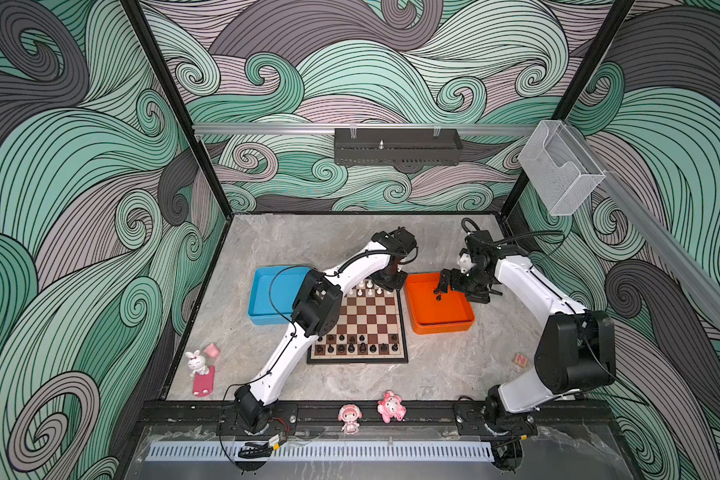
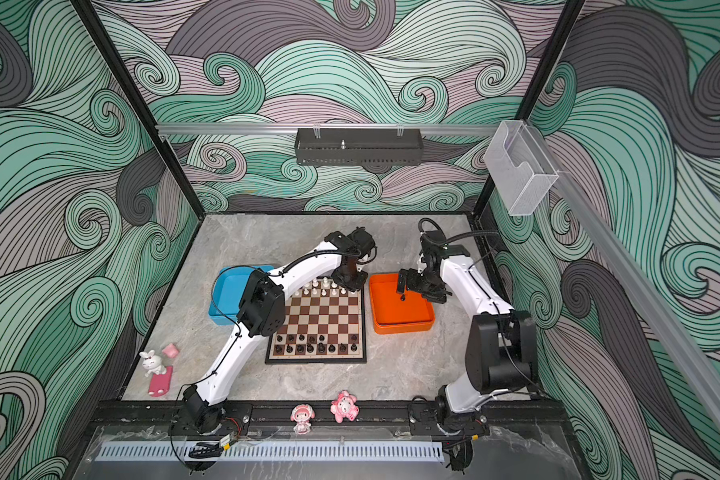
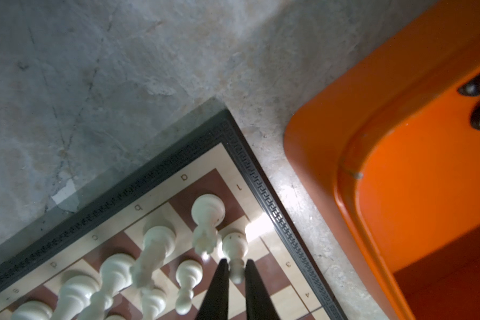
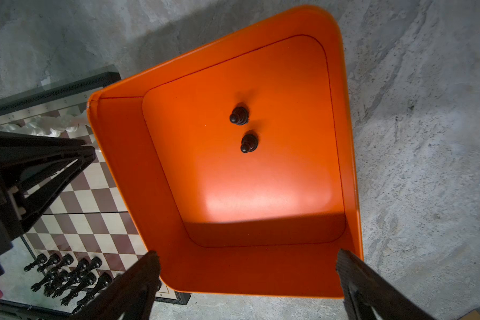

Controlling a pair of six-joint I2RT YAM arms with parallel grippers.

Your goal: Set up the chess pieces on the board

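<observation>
The board lies mid-table. White chess pieces stand along its far rows and black ones stand in its near rows. My left gripper points down at the far right corner. In the left wrist view it is shut on the head of a white pawn, which stands on a square beside a taller white piece. My right gripper hangs open over the orange tray, where two black pawns stand.
A blue tray sits left of the board, partly under my left arm. Pink figurines stand at the near left and on the front rail. A small wooden block lies at the right.
</observation>
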